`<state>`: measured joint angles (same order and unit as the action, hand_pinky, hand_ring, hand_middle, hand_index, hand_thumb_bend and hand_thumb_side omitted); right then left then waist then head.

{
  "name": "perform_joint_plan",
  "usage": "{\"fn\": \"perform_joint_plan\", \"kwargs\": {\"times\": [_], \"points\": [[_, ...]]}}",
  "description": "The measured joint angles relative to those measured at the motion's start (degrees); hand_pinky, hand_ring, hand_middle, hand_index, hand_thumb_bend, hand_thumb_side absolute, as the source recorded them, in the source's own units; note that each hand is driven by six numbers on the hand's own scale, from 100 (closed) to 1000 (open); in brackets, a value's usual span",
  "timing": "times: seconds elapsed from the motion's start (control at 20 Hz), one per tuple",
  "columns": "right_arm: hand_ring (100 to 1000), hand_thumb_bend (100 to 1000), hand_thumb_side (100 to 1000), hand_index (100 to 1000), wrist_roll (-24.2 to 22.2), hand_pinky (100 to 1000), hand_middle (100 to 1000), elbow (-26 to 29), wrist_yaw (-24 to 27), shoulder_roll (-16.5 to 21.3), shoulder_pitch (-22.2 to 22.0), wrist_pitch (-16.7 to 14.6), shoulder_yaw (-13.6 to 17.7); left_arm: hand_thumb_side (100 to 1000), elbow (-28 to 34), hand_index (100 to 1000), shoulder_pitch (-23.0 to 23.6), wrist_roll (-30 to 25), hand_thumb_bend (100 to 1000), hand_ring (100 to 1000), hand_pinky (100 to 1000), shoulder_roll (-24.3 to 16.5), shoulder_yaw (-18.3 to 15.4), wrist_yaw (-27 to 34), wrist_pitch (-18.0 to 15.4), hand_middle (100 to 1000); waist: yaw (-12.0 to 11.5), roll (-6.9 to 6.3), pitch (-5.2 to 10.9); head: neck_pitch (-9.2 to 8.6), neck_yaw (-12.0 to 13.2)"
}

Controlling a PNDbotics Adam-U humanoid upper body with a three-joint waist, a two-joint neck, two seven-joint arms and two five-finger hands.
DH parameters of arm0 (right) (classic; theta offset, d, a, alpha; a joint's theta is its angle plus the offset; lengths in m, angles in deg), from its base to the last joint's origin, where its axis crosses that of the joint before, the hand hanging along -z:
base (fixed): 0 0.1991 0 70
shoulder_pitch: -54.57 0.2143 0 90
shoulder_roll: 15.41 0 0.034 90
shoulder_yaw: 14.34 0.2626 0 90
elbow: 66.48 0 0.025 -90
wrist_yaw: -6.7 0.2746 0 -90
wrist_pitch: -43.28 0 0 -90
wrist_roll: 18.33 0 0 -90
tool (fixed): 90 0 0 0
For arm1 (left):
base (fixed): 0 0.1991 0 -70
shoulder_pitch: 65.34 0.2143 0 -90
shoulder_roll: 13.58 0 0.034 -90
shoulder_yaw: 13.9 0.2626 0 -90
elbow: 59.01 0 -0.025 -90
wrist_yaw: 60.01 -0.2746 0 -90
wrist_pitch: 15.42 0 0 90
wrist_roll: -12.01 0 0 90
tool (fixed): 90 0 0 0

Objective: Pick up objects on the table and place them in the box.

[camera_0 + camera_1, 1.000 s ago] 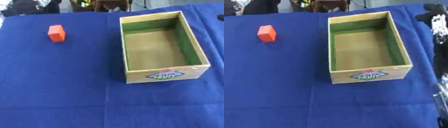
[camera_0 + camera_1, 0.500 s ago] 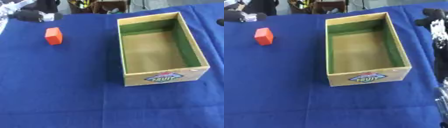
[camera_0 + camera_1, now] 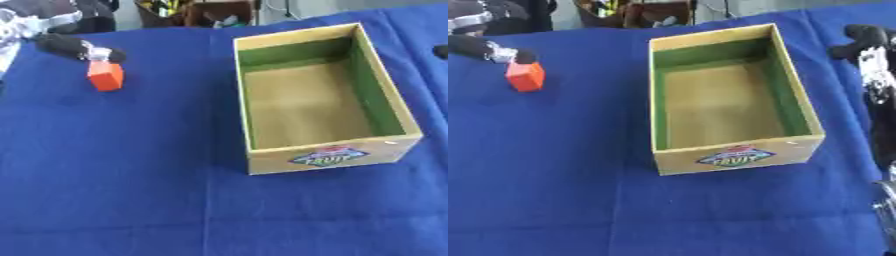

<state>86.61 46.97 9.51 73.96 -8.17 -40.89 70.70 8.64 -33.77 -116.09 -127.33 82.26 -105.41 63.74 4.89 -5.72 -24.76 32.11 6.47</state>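
An orange block (image 3: pixel 106 76) stands on the blue tablecloth at the far left. My left hand (image 3: pixel 73 45) reaches in from the upper left corner, open, and its dark fingertips (image 3: pixel 110 55) are at the block's top edge. It does not hold the block. The wooden box (image 3: pixel 331 157) with green inner walls and a fruit label on its front stands right of centre, and nothing lies inside it. My right hand (image 3: pixel 866 44) hangs at the right edge beside the box, fingers relaxed, holding nothing.
Blue cloth (image 3: pixel 131 190) covers the whole table, with bare cloth in front of and left of the box. Dark clutter and a brown box (image 3: pixel 210 12) sit beyond the table's far edge.
My left hand has come in from the upper left and reached down to the top of the orange block. The block, the box and my right hand have stayed put.
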Motion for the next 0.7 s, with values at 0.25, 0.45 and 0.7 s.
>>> {"fn": "perform_joint_plan", "kwargs": {"times": [0.25,0.45,0.7], "points": [[741,100,657,741,0.14,931,547,0.0,0.24,0.03,-0.01,0.23,-0.02,869,0.54,1000,-0.01,-3.96,718,960,916,-0.16,0.54,-0.25,-0.33,1000,0.0,-0.33,-0.19,-0.06,-0.02],[739,100,651,740,0.06,932,545,0.0,0.32,0.03,-0.03,0.38,-0.04,826,0.8,1000,-0.06,-6.58,709,947,930,-0.46,0.98,-2.28,-0.29,1000,0.05,-0.6,-0.31,-0.35,-0.02],[737,100,646,736,0.01,933,543,0.0,0.38,0.05,-0.06,0.52,-0.18,780,1.06,1000,-0.07,-8.44,672,942,931,-0.61,1.24,-4.89,-0.46,1000,0.11,-0.85,-0.52,-0.48,-0.02]]}}
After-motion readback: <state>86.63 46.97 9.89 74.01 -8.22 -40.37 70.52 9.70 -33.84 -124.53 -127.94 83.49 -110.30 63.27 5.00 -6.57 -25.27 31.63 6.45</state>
